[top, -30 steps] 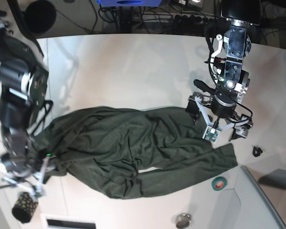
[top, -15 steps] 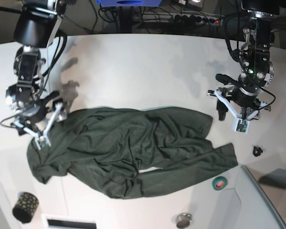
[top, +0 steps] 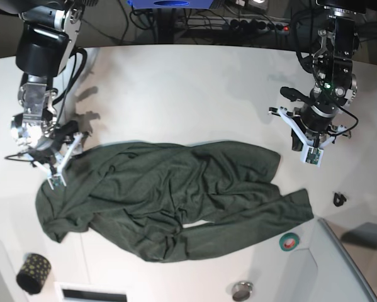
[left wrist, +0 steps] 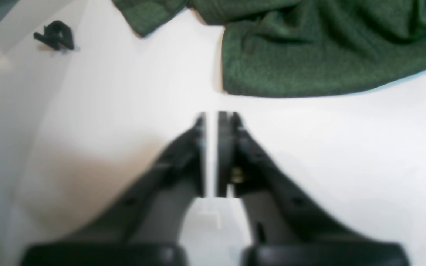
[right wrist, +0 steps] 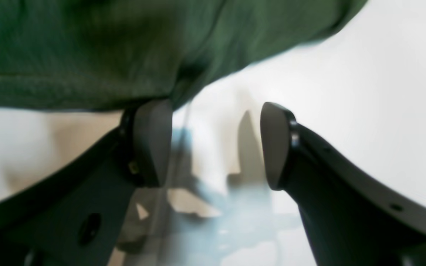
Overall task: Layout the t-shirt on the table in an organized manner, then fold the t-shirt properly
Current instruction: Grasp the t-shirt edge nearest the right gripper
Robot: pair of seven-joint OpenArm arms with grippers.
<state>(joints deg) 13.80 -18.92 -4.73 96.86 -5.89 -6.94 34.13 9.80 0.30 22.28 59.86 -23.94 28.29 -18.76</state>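
The dark green t-shirt (top: 175, 198) lies crumpled across the middle of the white table (top: 188, 94), with a sleeve (top: 251, 229) trailing to the lower right. My left gripper (top: 309, 151) hovers off the shirt's right end, shut on nothing. In the left wrist view its fingers (left wrist: 227, 155) are almost together, and the t-shirt's (left wrist: 309, 55) hem lies just ahead. My right gripper (top: 62, 165) is at the shirt's upper left edge. In the right wrist view it (right wrist: 215, 144) stands open over bare table, with the t-shirt's (right wrist: 87, 48) edge draped just above its left finger (right wrist: 154, 144).
A small black clip (top: 338, 199) (left wrist: 56, 35) lies right of the shirt. A green tape roll (top: 289, 240), a round metal piece (top: 241, 290) and a dotted black cylinder (top: 33, 272) sit along the near side. A grey panel (top: 348, 267) fills the lower right corner.
My left gripper has moved away from the shirt's right end, pulled back up and to the right, and shut. My right arm swung from the lower left to the shirt's upper left edge, jaws narrowing.
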